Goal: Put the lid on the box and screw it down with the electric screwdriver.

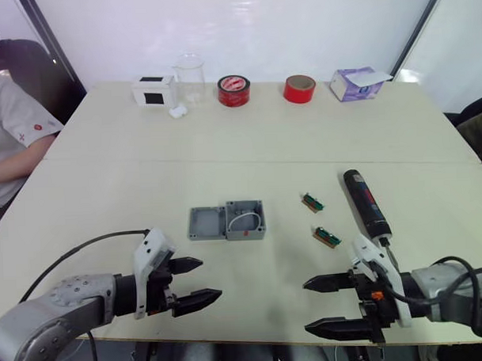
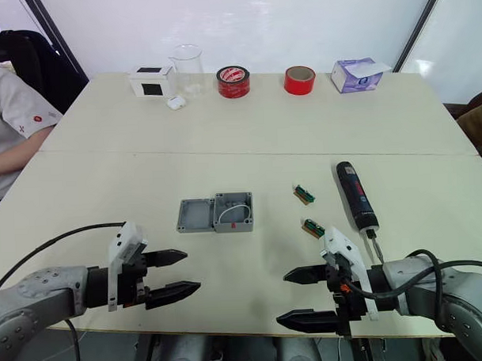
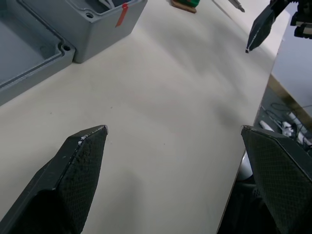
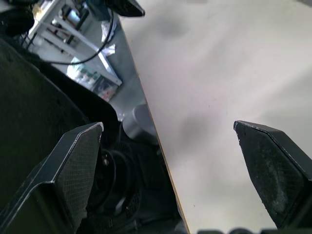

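On the table (image 1: 247, 141), one box (image 1: 245, 219), one lid (image 1: 207, 223), one electric screwdriver (image 1: 365, 203), left tool (image 1: 197, 282), right tool (image 1: 324, 306), both agape, empty.

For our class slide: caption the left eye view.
Both open grippers wait while lid, box and screwdriver lie untouched.

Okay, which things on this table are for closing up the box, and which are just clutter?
For the job: lid, box, electric screwdriver.

Just lying about: two green circuit boards, two red tape rolls, glass beaker, white box, tissue pack.
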Robot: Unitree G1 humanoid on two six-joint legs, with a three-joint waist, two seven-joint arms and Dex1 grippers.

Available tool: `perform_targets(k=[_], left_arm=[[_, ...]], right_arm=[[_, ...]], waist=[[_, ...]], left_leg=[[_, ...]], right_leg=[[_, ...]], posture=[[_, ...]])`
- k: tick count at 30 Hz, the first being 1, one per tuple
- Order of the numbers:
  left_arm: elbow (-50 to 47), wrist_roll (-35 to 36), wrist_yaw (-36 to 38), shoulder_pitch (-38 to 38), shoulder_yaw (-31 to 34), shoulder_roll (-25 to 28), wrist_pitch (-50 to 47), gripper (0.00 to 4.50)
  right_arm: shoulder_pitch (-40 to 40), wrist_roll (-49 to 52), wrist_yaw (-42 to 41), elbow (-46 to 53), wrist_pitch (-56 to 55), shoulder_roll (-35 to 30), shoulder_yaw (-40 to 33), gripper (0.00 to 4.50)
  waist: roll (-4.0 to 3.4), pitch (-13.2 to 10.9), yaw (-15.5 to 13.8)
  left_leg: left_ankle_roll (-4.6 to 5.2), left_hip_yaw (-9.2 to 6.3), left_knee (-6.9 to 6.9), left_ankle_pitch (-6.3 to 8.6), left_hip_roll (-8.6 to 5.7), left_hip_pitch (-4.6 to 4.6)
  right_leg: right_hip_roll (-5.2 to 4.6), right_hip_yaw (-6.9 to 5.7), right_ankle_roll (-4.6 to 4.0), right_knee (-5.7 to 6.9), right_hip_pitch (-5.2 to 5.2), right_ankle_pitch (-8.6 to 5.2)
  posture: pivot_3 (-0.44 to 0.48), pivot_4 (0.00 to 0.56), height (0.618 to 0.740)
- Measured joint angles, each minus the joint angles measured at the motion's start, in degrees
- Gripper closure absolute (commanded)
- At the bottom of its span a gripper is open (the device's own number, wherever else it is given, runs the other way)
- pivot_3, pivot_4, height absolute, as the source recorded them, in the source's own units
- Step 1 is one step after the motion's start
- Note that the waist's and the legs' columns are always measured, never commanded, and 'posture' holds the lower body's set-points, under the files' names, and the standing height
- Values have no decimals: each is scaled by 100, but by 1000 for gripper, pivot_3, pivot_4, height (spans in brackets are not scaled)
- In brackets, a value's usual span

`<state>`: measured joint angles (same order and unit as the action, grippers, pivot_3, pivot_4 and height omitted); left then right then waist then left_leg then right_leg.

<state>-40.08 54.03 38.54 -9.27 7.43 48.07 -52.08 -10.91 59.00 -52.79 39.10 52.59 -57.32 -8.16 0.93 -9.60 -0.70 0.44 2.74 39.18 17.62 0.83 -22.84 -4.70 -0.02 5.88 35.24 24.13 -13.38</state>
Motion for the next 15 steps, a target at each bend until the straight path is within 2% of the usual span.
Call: perform_targets(k=[4, 8, 12, 14, 15], left_arm=[[40, -5, -43, 277, -5, 26, -85, 33], [253, -255, -41, 671, -27, 301, -149, 33], [563, -241, 377, 1137, -33, 922, -425, 33], [869, -219, 732, 1657, -65, 1312, -616, 33], [1127, -250, 956, 2167, -252, 1466, -717, 33]], right_arm=[[371, 348, 375, 71, 194, 0, -187, 0], [724, 687, 904, 129, 455, -18, -296, 0], [1208, 1667, 1491, -142, 709, -8, -459, 0], [1373, 2123, 1847, -270, 725, -3, -557, 0], [1456, 2276, 2057, -303, 710, 10, -598, 0]], waist=[[0, 0, -2], [0, 0, -2], [6, -3, 4], [5, -3, -7], [7, -4, -21]], left_leg=[[0, 0, 1, 0, 0, 5], [0, 0, -1, 0, -2, 8], [-1, 1, 0, -1, -1, 10], [-1, 0, 0, -1, -2, 10], [-1, -1, 0, -1, -4, 9]], right_leg=[[0, 0, 0, 4, -3, 0], [3, -1, 0, 3, -5, 0], [4, -1, 0, 7, -5, 0], [3, -2, 0, 8, -6, 0], [3, -6, 0, 8, -8, 0]], posture=[[0, 150, 740], [0, 150, 740], [0, 150, 740], [0, 150, 740], [0, 150, 740]])
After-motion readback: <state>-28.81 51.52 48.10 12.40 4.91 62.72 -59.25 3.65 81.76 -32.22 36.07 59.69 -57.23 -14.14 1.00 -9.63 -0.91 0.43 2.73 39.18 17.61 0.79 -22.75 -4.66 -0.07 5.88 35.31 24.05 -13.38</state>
